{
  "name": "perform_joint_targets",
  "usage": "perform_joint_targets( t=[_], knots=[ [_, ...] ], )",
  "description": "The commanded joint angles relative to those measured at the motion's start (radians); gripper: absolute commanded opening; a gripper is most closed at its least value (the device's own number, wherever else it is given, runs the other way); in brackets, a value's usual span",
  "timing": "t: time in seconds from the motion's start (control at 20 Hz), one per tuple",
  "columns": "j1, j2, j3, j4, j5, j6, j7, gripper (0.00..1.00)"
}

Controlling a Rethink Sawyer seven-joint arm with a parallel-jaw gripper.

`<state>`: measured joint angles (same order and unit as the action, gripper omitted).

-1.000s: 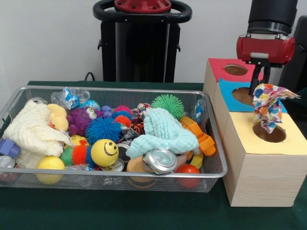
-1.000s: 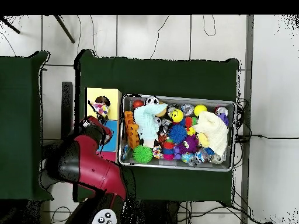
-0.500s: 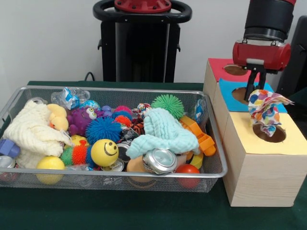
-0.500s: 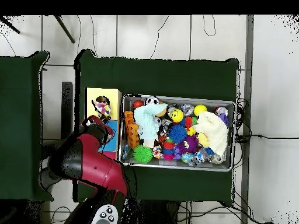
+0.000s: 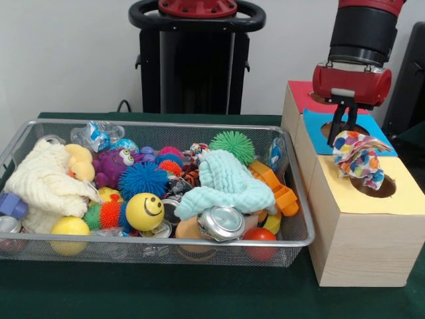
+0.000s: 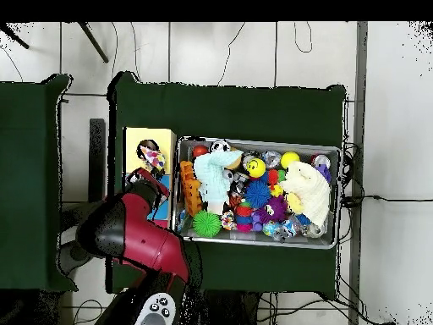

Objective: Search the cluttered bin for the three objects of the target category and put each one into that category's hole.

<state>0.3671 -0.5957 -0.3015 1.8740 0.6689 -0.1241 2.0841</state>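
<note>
**Spotted cloth at the yellow hole**

Over the wooden box (image 5: 362, 229) to the right of the bin in the front view, the gripper (image 5: 344, 130) hangs from the red and black arm (image 5: 355, 53), clamped on the top of a multicoloured spotted cloth (image 5: 358, 157). That cloth is bunched and droops over the round hole (image 5: 376, 185) in the box's yellow panel (image 5: 352, 196); whether its lower edge touches the rim cannot be told. Behind the yellow panel lie a blue panel (image 5: 316, 126) and a red panel (image 5: 302, 94), each with its own hole.

From overhead, the same cloth (image 6: 153, 157) shows at the yellow end of the box, with the arm (image 6: 135, 237) reaching up to it from the bottom of the picture.

Left of the box, the wire mesh bin (image 5: 292, 193) sits on the green table cover (image 5: 199, 292), crowded with things. A pale green knitted cloth (image 5: 229, 184) lies right of the middle, and a cream knitted cloth (image 5: 41, 183) fills the left end. Between them are a yellow smiley ball (image 5: 145, 211), a blue spiky ball (image 5: 142, 179) and a purple plush toy (image 5: 113, 165). A green spiky ball (image 5: 233, 145) rests near the far wall, a crushed silver can (image 5: 221, 223) by the near wall, and an orange plastic toy (image 5: 279, 189) beside the right wall.
</note>
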Motion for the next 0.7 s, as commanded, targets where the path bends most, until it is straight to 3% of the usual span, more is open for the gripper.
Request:
perform_joint_targets(
  t=[0.05,0.7],
  knots=[
    [-0.027,0.042,0.085,-0.051,-0.034,0.026,0.138,0.0],
    [-0.029,0.041,0.104,-0.067,-0.032,0.037,0.14,0.0]
  ],
)
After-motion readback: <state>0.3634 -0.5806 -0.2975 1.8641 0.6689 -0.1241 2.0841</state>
